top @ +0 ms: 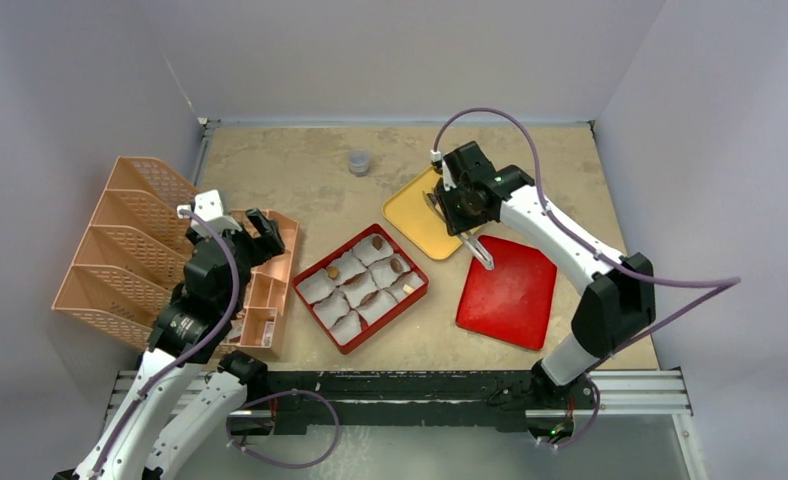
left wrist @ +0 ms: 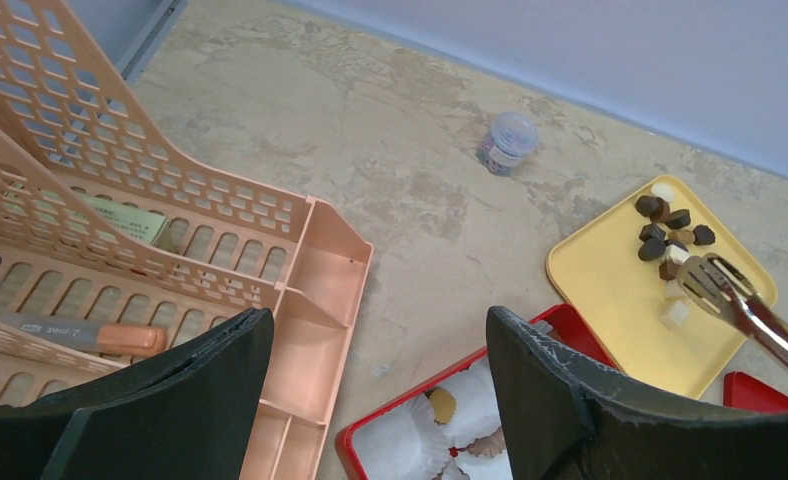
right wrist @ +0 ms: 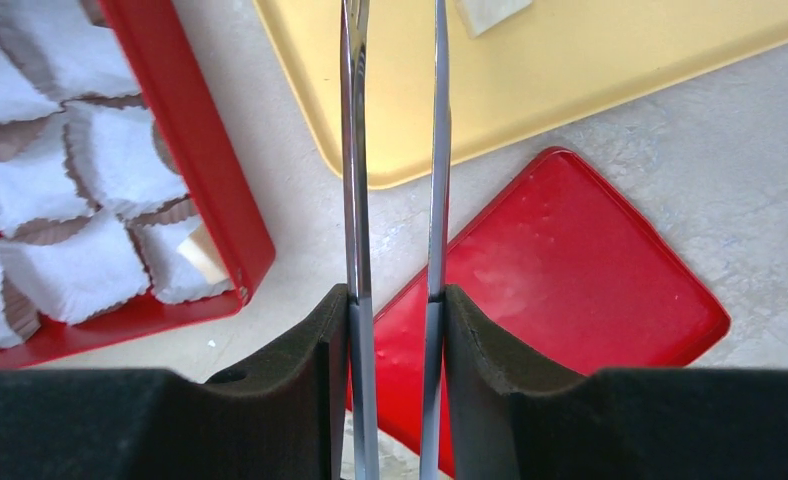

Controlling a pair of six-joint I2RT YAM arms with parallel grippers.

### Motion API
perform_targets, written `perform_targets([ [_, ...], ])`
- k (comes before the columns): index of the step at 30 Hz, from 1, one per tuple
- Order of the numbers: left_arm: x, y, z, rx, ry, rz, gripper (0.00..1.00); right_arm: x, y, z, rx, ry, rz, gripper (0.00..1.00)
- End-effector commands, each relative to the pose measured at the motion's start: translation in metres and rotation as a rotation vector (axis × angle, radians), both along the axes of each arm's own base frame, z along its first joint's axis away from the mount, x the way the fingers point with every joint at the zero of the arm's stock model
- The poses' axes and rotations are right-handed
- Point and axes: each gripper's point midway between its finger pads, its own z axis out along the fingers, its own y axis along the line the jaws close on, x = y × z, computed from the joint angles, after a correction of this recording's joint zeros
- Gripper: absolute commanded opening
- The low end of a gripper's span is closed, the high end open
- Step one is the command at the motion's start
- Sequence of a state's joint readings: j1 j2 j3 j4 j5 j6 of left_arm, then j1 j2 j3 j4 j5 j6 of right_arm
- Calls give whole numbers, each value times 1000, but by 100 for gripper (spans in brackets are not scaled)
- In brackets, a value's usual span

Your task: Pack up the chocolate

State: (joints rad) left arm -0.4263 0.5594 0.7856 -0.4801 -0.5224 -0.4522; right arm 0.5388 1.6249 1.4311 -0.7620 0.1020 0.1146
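From above, a red box (top: 395,314) of paper cups (top: 355,290) is seen in the middle of the bench (top: 300,180), with a few chocolate (top: 378,241) pieces lodged in it. The left tool (top: 257,232) is held over a rack (top: 120,260) by the left edge.

From the left wrist, that tool is shown wide open and empty. More chocolate is heaped on a yellow tray (left wrist: 620,300), with the tips of the tongs (left wrist: 715,285) just beside it.

From the right wrist, the right tool (right wrist: 395,300) is seen clamped on the tongs.

Black pads (right wrist: 300,370) of the right hand (right wrist: 395,300) pinch silver tongs (right wrist: 356,200). Ahead lies a yellow tray (right wrist: 570,90) with dark brown and cream chocolate (left wrist: 654,207); left, a red box (right wrist: 200,170) of white crinkled cups (right wrist: 70,270); below, a glossy red lid (right wrist: 570,280).
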Motion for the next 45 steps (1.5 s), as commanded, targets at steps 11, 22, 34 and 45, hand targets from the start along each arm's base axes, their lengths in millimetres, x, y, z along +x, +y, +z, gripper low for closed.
perform_targets([
  [11, 1, 3, 12, -17, -42, 18, 77, -68, 69, 51, 127, -38, 210, 23],
  [22, -2, 6, 15, -25, -54, 32, 77, -125, 123, 32, 109, 56, 379, 24],
  [34, -2, 6, 15, -23, -54, 29, 77, -152, 126, 10, 45, 153, 438, 27],
  [45, -1, 5, 14, -20, -49, 23, 77, -157, 131, 0, 33, 191, 467, 31],
])
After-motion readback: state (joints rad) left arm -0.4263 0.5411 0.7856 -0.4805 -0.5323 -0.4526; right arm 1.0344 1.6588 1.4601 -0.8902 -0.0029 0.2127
